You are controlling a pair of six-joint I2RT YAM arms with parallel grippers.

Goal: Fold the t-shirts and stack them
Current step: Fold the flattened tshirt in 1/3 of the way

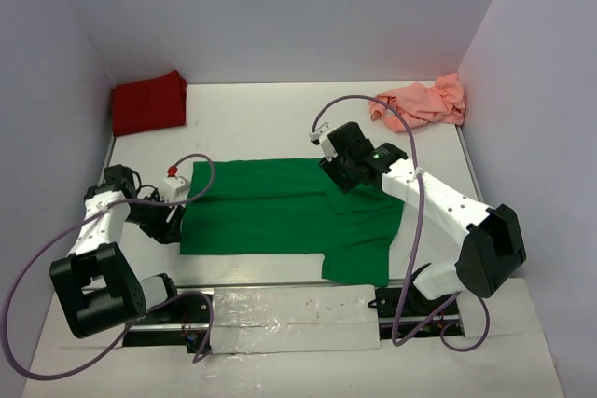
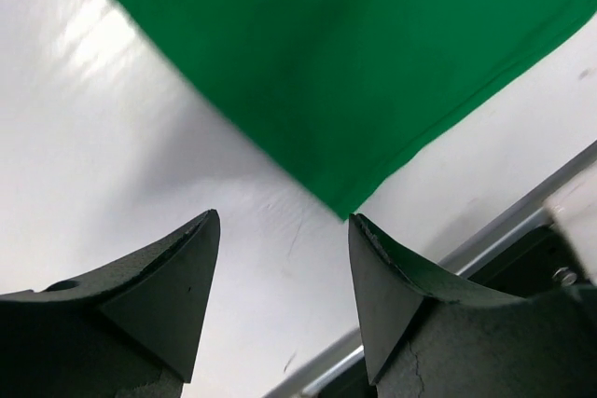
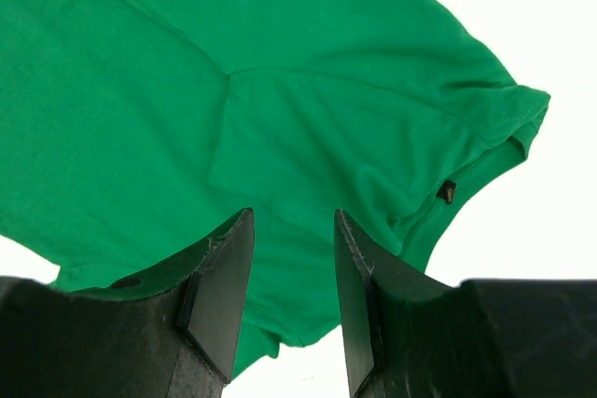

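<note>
The green t-shirt (image 1: 280,216) lay spread mid-counter (image 1: 261,128), with the red t-shirt (image 1: 147,102) at the far left corner and the pink t-shirt (image 1: 424,102) crumpled far right. From above, both grips were hard to read. The wrist views showed them: the left fingers (image 2: 201,240) parted and empty over bare counter beside the shirt's corner, the right fingers (image 3: 238,240) parted and empty above its sleeve.

The left gripper (image 2: 280,221) sits low at the near left, jaws parted. The right gripper (image 3: 294,216) reaches toward the centre, jaws apart too.
</note>
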